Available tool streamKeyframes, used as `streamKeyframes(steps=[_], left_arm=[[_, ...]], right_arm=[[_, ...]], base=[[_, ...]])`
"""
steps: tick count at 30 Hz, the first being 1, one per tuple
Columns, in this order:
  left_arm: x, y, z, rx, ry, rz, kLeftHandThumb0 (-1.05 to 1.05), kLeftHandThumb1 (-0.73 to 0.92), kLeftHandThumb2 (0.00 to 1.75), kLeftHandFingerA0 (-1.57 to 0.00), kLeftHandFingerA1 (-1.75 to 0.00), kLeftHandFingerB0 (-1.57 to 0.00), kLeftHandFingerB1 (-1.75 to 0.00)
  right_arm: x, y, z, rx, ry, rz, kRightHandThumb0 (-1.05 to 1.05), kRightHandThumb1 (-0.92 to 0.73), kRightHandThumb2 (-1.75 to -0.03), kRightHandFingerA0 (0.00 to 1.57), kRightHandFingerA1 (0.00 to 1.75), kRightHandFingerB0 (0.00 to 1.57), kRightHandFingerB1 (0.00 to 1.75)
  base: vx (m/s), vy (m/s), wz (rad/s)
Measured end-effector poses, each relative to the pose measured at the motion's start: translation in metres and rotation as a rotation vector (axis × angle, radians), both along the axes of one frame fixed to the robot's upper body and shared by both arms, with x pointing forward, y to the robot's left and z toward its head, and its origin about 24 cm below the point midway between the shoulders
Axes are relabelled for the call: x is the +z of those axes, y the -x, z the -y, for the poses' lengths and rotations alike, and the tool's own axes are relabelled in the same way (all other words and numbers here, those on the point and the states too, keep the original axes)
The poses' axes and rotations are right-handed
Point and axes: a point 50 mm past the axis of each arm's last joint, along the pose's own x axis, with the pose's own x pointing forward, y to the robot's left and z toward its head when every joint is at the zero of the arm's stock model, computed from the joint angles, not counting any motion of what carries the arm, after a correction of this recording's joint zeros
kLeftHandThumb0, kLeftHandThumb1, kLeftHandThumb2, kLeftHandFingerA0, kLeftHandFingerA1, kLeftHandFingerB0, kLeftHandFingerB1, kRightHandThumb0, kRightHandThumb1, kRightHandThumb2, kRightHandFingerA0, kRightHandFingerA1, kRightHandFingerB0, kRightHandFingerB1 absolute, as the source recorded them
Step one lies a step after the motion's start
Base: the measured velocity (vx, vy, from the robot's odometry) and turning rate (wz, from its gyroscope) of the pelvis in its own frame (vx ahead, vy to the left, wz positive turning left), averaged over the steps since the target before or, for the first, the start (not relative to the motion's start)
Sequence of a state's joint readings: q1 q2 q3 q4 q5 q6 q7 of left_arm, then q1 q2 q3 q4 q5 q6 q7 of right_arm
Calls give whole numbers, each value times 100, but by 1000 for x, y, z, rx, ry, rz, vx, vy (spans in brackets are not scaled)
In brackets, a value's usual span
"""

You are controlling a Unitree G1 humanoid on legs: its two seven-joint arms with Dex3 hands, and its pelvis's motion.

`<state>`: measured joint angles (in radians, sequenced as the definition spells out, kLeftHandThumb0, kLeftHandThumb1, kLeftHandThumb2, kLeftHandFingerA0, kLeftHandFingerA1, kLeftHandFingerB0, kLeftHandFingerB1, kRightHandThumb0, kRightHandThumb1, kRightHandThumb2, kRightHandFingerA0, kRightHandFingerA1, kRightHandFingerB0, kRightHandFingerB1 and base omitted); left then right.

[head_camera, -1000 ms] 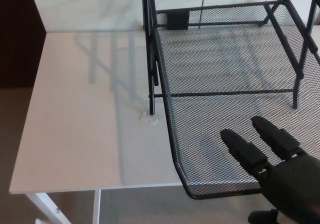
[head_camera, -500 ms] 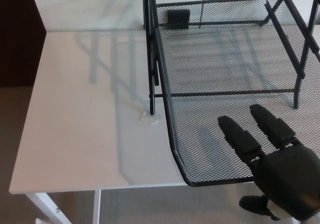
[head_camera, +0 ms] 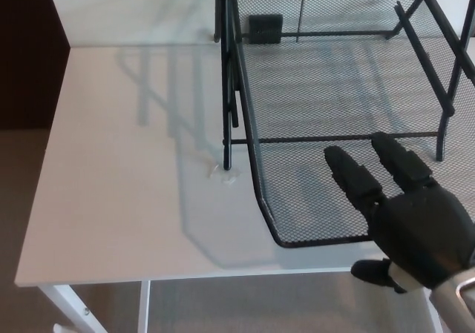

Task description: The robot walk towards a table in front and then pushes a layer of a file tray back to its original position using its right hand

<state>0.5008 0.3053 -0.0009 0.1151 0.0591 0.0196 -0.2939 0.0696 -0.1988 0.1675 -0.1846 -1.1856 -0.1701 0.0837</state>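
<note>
The right hand [head_camera: 412, 218] was open, its two fingers [head_camera: 356, 181] stretched over the front rim of the mesh tray [head_camera: 312, 96]. The tray stuck out from its black frame [head_camera: 228, 73] on the white table [head_camera: 126, 177].

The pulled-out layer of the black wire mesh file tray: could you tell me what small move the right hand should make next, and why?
Probably keep pushing straight away from the robot. The right hand sits at the front rim of the black mesh tray layer, fingers extended over the mesh, and that layer juts out past the black frame's front upright toward the white table's near edge, so it looks not fully seated.
</note>
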Motion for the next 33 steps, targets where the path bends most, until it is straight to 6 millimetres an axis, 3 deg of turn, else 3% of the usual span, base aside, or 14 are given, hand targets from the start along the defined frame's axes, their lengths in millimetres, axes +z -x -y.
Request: streamKeyframes(steps=[4,5,6,33], left_arm=[[0,2,1,-5,-2,-5,-30,46,62,-44,-46,-38,-40],[-1,2,1,-7,-3,-9,-21,51,55,-48,-42,-40,-35],[-1,3,1,-9,-4,-11,-26,47,61,-44,-45,-40,-40],[3,-1,5,-47,-22,6,-29,47,61,-45,-46,-39,-40]], right_arm=[[0,-7,-3,-7,-1,5,-77,-46,-77,0,0,0,0],[1,-8,-4,-10,-1,7,-78,-47,-78,0,0,0,0],[1,-9,-5,-12,-1,7,-79,-49,-79,0,0,0,0],[21,-52,-39,-80,37,-6,-77,-50,-82,0,3,0,5]], base=[[0,0,0],[0,0,0],[0,0,0],[0,0,0]])
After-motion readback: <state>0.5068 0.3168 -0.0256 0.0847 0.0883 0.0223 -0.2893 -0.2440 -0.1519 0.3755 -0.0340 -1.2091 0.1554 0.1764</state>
